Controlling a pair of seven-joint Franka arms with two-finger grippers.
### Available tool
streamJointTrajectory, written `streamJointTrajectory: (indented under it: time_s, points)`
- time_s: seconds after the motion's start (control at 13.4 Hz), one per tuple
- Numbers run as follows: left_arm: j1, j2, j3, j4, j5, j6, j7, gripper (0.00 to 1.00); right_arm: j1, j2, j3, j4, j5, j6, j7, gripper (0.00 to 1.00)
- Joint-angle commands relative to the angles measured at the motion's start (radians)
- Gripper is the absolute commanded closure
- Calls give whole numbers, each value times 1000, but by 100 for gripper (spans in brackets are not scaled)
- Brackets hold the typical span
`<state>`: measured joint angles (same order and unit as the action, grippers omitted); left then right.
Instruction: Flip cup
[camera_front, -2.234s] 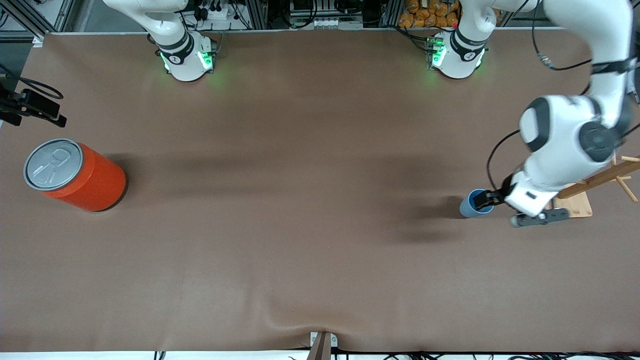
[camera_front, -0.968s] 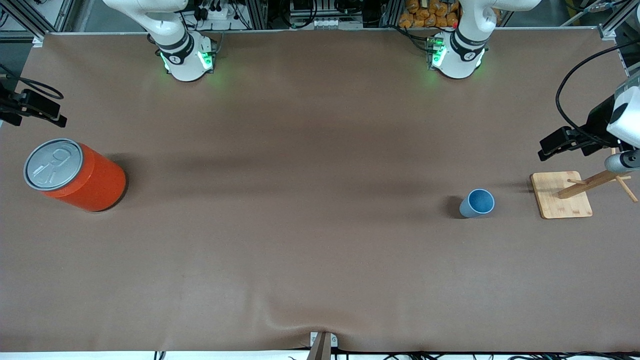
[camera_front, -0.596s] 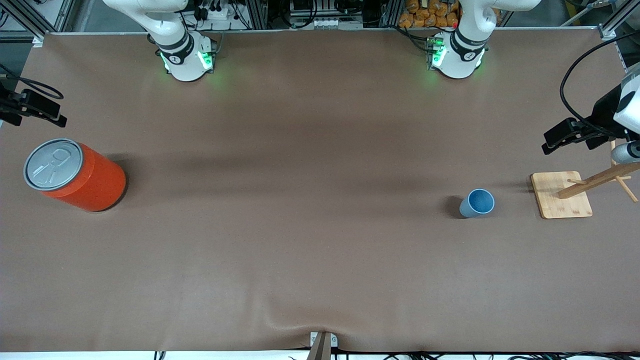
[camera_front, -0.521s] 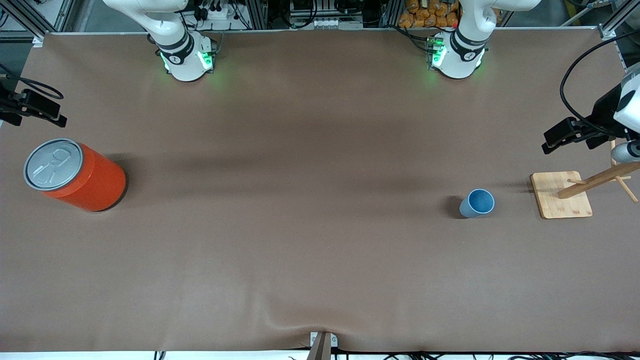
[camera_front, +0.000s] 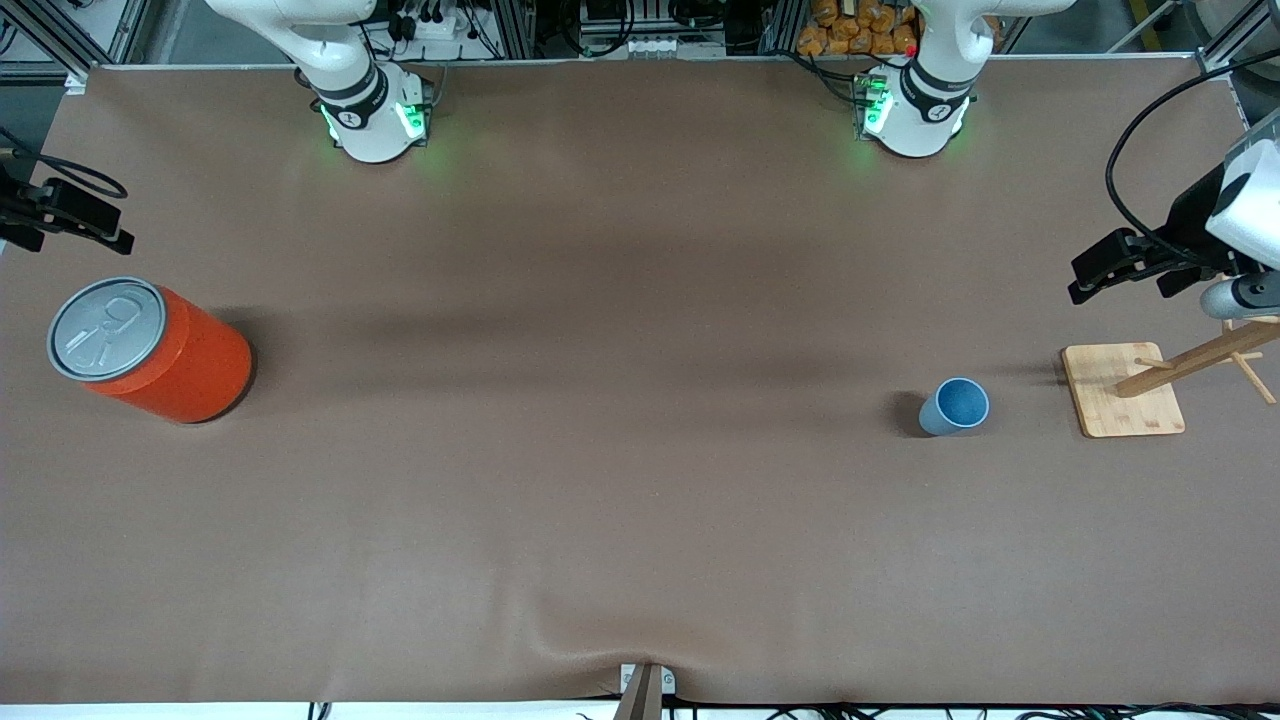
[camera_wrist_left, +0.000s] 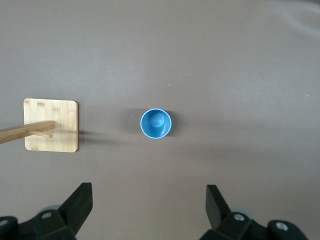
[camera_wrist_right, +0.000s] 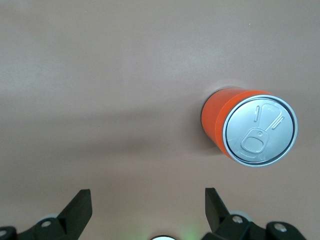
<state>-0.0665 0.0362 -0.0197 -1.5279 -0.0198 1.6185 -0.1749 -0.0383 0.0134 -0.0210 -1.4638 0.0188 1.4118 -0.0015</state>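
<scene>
The small light blue cup (camera_front: 955, 406) stands upright, mouth up, on the brown table near the left arm's end. It also shows in the left wrist view (camera_wrist_left: 155, 123), darker blue inside. My left gripper (camera_front: 1105, 270) is open and empty, high in the air over the table's edge beside the wooden stand, well apart from the cup. Its fingers spread wide in the left wrist view (camera_wrist_left: 148, 189). My right gripper (camera_front: 70, 225) is open and empty at the right arm's end, up above the orange can, and also shows in the right wrist view (camera_wrist_right: 147, 192).
A large orange can (camera_front: 150, 350) with a grey pull-tab lid stands at the right arm's end, also in the right wrist view (camera_wrist_right: 250, 130). A wooden stand with a square base (camera_front: 1122, 390) and slanted pegs sits beside the cup, also in the left wrist view (camera_wrist_left: 51, 125).
My left gripper has come off the cup's rim and risen away toward the table's end by the wooden stand. The cup stays upright in place. The right arm has not moved.
</scene>
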Motion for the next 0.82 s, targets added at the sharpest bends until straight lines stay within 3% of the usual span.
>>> streamJointTrajectory:
  time_s: [0.0,0.37,0.74]
  points:
    - [39,-59,-51,-53,27,-9,3,0,1,2,3,7,9,-7,18,0]
    - [43,-157,-63,-159,29,-8,3,0,1,2,3,7,9,-7,18,0]
    - [45,-168,-65,-143,96,-64,-1,0,12,4,3,7,9,-7,17,0]
